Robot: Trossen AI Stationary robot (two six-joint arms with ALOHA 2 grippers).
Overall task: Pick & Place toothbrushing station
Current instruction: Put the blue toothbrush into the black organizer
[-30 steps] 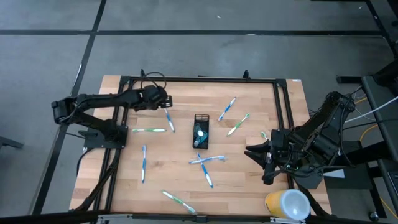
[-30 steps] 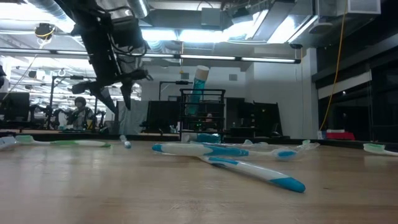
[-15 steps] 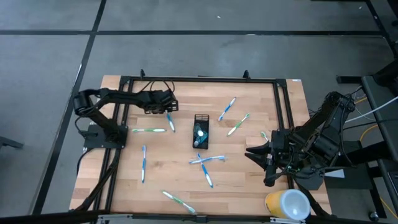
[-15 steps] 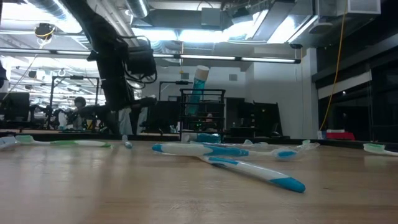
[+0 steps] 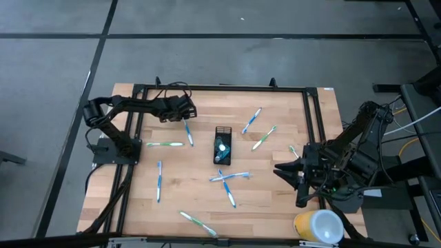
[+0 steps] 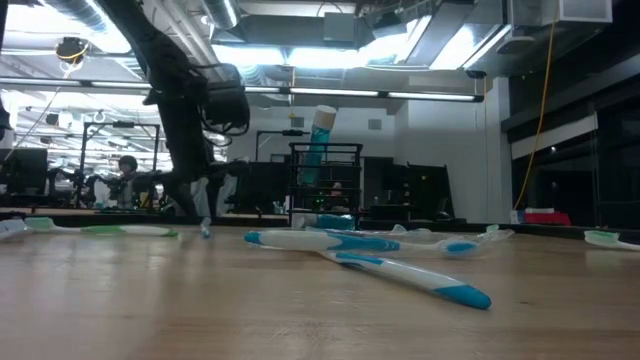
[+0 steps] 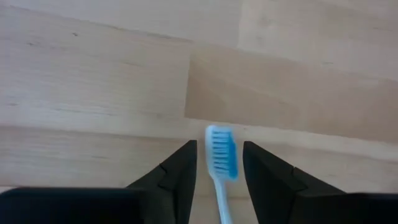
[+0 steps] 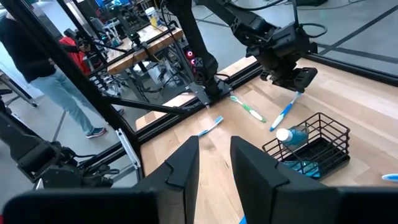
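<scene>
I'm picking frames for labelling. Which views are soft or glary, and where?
Low view: ceiling lights glare, the near table is soft, the far left gripper dark against the room. Left wrist view: toothbrush head slightly blurred between the fingers. High view: evenly lit, black mesh holder clear.
</scene>
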